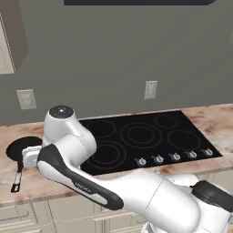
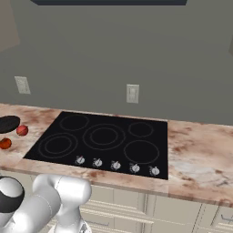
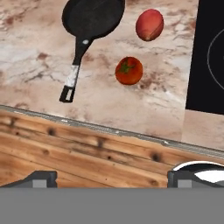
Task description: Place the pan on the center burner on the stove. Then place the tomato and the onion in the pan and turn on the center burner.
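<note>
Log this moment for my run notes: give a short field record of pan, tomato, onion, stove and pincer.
pan: on counter left of stove, nothing in it
tomato: on counter, between pan handle and stove
onion: on counter beside pan, apart from tomato
stove: burners bare
pincer: open, holding nothing, above the counter's front edge

black pan (image 3: 92, 17), orange-red tomato (image 3: 129, 71), pinkish-red onion (image 3: 149, 25), mottled pink-brown marble counter (image 3: 35, 65).
</note>
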{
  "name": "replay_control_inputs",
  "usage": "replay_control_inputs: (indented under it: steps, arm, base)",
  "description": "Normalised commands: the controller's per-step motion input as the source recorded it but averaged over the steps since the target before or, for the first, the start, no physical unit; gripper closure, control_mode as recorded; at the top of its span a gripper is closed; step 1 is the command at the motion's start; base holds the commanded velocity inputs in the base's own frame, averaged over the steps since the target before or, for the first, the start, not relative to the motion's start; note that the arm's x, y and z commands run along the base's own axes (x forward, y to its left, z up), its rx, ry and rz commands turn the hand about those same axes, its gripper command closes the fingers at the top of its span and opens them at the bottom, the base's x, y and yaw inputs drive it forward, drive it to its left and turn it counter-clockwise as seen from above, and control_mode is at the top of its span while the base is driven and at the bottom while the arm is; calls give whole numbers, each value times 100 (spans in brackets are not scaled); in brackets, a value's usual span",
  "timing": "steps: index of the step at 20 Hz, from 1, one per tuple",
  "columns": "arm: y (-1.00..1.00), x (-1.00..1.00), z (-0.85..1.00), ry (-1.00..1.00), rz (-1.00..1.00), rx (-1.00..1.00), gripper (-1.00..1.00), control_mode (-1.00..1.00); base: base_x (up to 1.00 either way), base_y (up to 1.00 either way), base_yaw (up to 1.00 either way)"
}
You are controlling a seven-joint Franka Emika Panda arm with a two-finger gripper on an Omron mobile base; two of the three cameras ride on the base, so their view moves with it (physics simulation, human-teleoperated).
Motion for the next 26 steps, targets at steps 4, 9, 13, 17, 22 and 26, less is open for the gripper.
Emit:
replay_control_inputs:
  steps: [4, 9, 13, 17, 22, 26]
  arm:
    - [42, 18, -6, 3, -3, -1, -100, -100]
    - [19, 18, -21, 1, 0, -3, -100, -100]
    - [1, 17, -29, 0, 0, -2, -100, -100]
    - [8, 14, -19, 0, 0, 0, -100, -100]
    - [16, 5, -20, 0, 0, 0, -100, -100]
    - [16, 2, -21, 0, 0, 0, -100, -100]
  base:
    - [0, 0, 0]
    - [0, 0, 0]
    - [0, 0, 0]
    - [0, 0, 0]
    - [0, 0, 0]
    - [0, 0, 0]
